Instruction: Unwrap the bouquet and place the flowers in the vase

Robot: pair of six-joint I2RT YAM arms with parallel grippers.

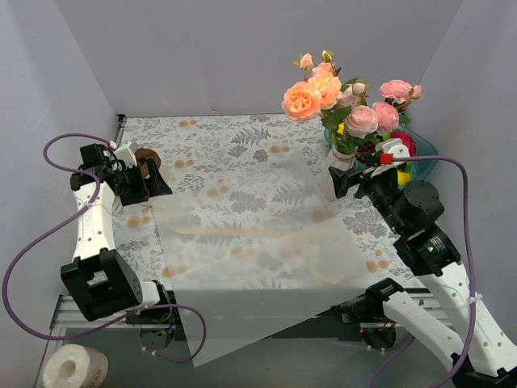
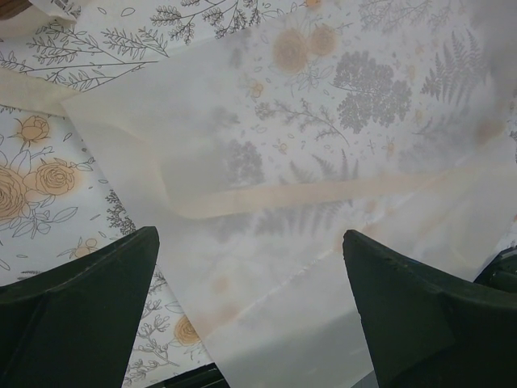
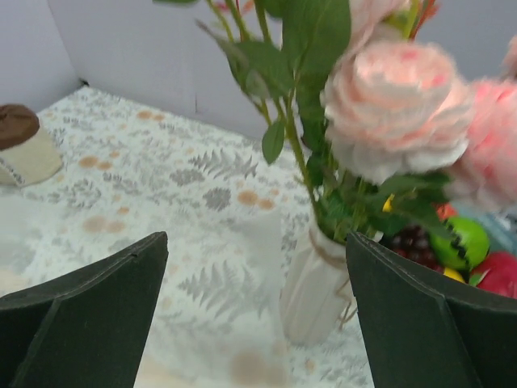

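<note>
The flowers (image 1: 323, 93), pink and peach roses on green stems, stand in the white ribbed vase (image 1: 342, 158) at the back right. The bouquet's translucent paper wrap (image 1: 258, 259) lies spread flat on the table, with the cream ribbon (image 1: 226, 231) across it. My right gripper (image 1: 336, 184) is open just in front of the vase, holding nothing. In the right wrist view the vase (image 3: 313, 283) and flowers (image 3: 396, 105) sit just beyond the open gripper (image 3: 254, 267). At the wrap's left edge my left gripper (image 1: 160, 184) hovers open over the wrap (image 2: 323, 145) and ribbon (image 2: 323, 191).
A blue bowl (image 1: 427, 150) of toy fruit stands right behind the vase. A small brown-topped object (image 1: 146, 157) sits at the back left. A tape roll (image 1: 73, 368) lies off the table at the near left. Grey walls close in the back and sides.
</note>
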